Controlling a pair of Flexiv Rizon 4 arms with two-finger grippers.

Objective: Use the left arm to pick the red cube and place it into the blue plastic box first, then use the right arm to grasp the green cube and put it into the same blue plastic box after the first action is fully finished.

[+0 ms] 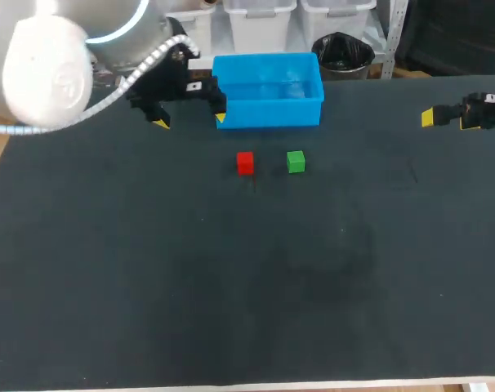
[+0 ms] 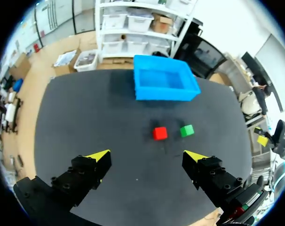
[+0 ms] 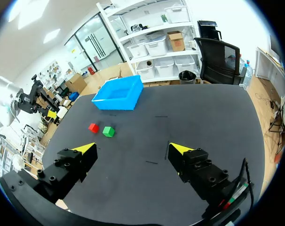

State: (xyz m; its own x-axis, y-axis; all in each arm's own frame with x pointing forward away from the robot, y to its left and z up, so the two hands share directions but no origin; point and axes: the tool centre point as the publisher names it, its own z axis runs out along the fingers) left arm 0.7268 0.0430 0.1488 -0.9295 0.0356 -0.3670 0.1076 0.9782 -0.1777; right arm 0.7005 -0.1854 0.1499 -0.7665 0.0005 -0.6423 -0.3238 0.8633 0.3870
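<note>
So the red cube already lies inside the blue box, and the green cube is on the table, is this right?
No. The red cube also lies on the table, beside the green cube, outside the blue box. The head view shows this.

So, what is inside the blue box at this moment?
Nothing visible: the box shows only its bare blue floor. The red cube and green cube lie on the table before it. A strip behind its near wall is hidden.
</note>
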